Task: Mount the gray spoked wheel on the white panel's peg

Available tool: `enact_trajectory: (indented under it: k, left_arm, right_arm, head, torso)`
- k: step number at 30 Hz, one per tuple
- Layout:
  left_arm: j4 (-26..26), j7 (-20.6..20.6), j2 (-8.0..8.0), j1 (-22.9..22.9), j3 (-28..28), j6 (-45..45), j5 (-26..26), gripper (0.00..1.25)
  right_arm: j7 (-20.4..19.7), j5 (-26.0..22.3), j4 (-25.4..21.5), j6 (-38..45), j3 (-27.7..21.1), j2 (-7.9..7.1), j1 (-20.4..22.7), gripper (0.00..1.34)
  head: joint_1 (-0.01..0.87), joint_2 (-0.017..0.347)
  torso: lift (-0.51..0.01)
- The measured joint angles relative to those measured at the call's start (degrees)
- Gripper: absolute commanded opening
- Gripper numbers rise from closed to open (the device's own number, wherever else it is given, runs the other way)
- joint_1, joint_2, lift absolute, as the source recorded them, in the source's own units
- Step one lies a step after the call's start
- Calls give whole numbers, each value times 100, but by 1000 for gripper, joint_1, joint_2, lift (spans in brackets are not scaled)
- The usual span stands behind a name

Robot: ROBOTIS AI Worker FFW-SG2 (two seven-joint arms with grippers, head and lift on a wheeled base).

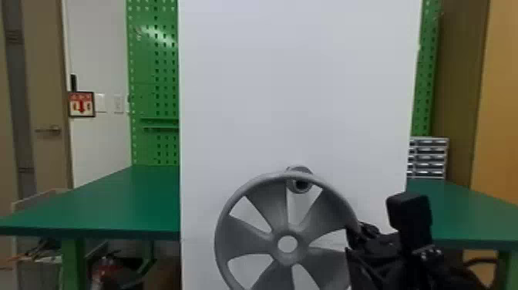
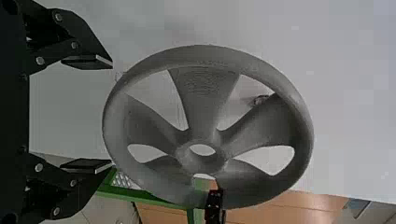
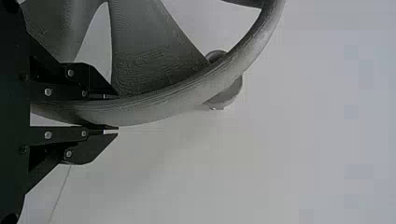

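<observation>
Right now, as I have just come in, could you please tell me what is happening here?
The robot's right gripper holds the gray spoked wheel by its rim, in front of the white panel. The wheel is not yet mounted: the peg is behind its upper rim, not in the hub hole. The left gripper is open and holds nothing.

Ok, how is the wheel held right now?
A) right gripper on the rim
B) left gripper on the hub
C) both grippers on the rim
A: the right gripper has its fingers closed either side of the gray wheel's rim.
</observation>
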Motion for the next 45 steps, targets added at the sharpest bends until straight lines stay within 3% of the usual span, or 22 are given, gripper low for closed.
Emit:
enact_trajectory:
  k: [8, 21, 30, 45]
  left_arm:
    - [0, 2, 1, 15, 13, 7, 0, 752]
    - [-9, 1, 9, -1, -10, 68, 0, 752]
    - [-9, 3, 9, -43, -66, 127, -11, 752]
    - [-1, 5, 28, -109, -146, 179, -33, 752]
  right_arm:
    - [-10, 11, -406, 541, -9, -65, -180, 112]
    - [-3, -700, -674, 1097, -281, -305, -431, 112]
    - [-3, -823, -689, 1106, -334, -455, -668, 112]
    - [-73, -1063, -328, 1014, -358, -498, -1059, 112]
  head:
    - [123, -8]
    - [123, -8]
    - [123, -8]
    - [123, -8]
  torso:
    - [-397]
    - [-397]
    - [-397]
    - [-397]
